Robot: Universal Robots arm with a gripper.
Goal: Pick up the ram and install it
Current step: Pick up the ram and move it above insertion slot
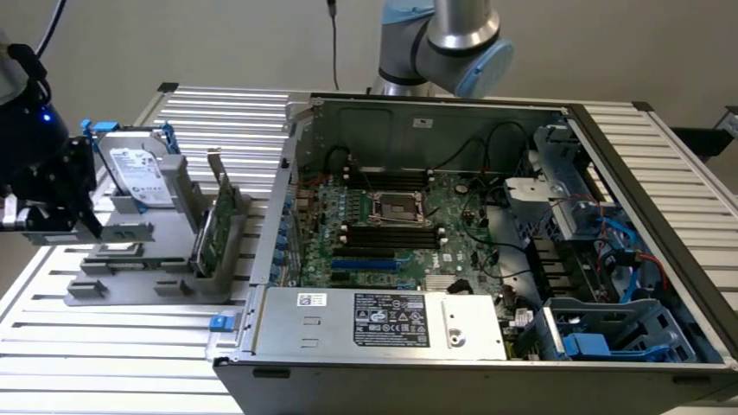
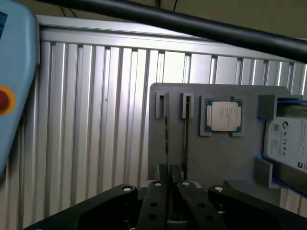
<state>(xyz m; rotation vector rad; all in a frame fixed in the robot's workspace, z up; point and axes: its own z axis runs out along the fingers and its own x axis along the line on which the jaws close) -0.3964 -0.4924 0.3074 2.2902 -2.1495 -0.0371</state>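
Note:
The ram [image 2: 166,134] is a thin dark stick held on edge in my gripper above the grey holder [image 2: 216,158]. It runs straight in between my gripper [image 2: 171,179]. The black fingers [image 2: 156,201] are drawn close together on the ram's near part, and the rest of the ram shows beyond them. The ram is out of its slot. In the exterior view my gripper [image 1: 52,226] hangs over the left end of the holder [image 1: 138,290], far from the open computer case [image 1: 645,259] and the black motherboard slots [image 1: 392,233].
The holder also carries a processor chip [image 2: 223,115], a hard drive [image 1: 138,173] and a tall green expansion card [image 1: 219,220], which stands between my gripper and the case. A second narrow slot [image 2: 186,124] lies beside the ram. A light-blue casing with a red button [image 2: 14,86] is close by.

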